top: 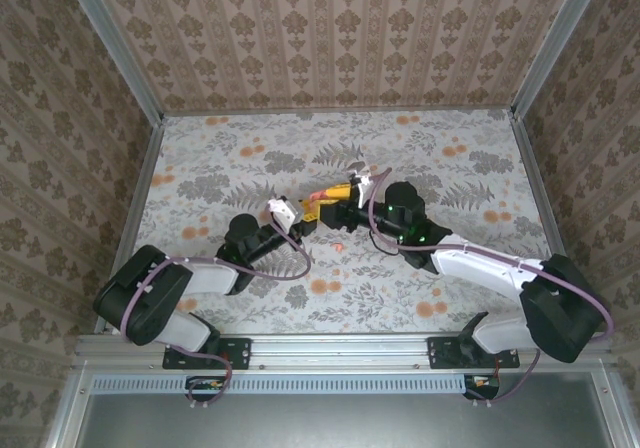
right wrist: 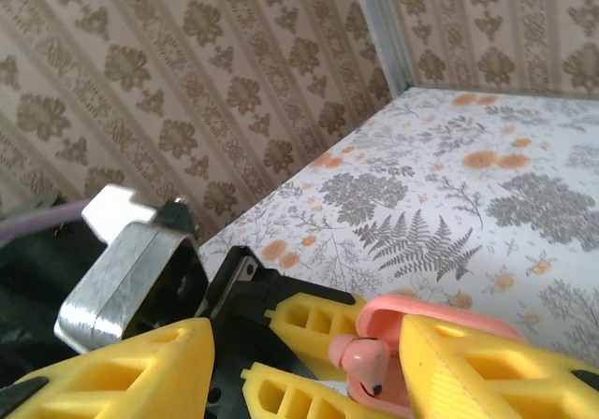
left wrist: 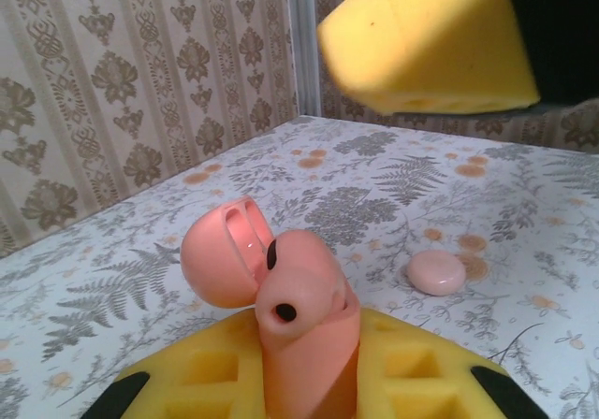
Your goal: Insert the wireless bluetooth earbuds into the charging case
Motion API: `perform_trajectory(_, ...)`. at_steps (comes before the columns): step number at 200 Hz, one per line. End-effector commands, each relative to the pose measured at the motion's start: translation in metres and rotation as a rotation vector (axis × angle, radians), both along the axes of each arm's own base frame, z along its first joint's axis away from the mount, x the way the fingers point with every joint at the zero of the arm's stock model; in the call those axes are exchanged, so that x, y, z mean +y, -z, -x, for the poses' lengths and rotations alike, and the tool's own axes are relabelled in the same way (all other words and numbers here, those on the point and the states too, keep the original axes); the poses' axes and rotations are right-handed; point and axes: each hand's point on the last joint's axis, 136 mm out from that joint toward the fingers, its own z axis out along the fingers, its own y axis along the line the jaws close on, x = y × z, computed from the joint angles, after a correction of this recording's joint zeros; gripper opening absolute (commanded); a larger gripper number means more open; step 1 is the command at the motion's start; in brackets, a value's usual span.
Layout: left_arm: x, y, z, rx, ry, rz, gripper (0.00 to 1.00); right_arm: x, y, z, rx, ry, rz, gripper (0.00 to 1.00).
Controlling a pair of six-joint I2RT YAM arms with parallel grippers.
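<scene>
Cloth (top: 480,268) open around; left end effector (left wrist: 309,382) pinches charging case (left wrist: 314,339), right one (right wrist: 304,349) spread.

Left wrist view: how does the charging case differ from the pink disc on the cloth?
The charging case sits gripped in the jaws of the left gripper; the pink disc lies loose on the cloth. The case has its lid open; the disc is one flat piece. The case is deeper coral, the disc paler. Both are smooth, rounded plastic.

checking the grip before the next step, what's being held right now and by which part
The left gripper holds the case by its lower body. The right gripper is open and holds nothing.
</scene>
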Motion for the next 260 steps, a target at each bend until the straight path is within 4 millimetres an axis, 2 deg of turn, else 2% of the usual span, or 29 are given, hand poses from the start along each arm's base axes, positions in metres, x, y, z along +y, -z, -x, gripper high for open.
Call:
perform_trajectory(1,0.009,0.002,-0.002,-0.047,-0.051,-0.051,0.05,-0.014,0.0,-0.006,0.214,0.118,-0.002,0.53)
perform_trajectory(25,0.013,0.009,-0.003,-0.07,-0.075,-0.106,0.05,-0.02,0.014,-0.001,0.424,0.174,0.034,0.52)
perform_trajectory(56,0.017,0.014,-0.004,-0.094,-0.104,-0.147,0.05,-0.015,0.016,0.007,0.529,0.183,0.029,0.49)
perform_trajectory(99,0.018,0.015,-0.005,-0.111,-0.115,-0.165,0.05,-0.004,0.017,0.01,0.556,0.211,0.086,0.47)
perform_trajectory(126,0.017,0.014,-0.004,-0.115,-0.108,-0.164,0.05,0.004,0.024,0.004,0.572,0.212,0.105,0.45)
perform_trajectory(133,0.017,0.014,-0.004,-0.115,-0.108,-0.163,0.05,0.006,0.02,0.003,0.566,0.209,0.097,0.44)
perform_trajectory(138,0.017,0.014,-0.004,-0.115,-0.107,-0.163,0.05,0.01,0.031,0.0,0.585,0.212,0.117,0.44)
perform_trajectory(168,0.015,0.012,-0.002,-0.116,-0.097,-0.156,0.05,0.019,0.039,-0.007,0.6,0.205,0.133,0.41)
perform_trajectory(260,0.014,0.008,0.001,-0.118,-0.084,-0.15,0.05,0.037,0.046,-0.017,0.614,0.171,0.112,0.41)
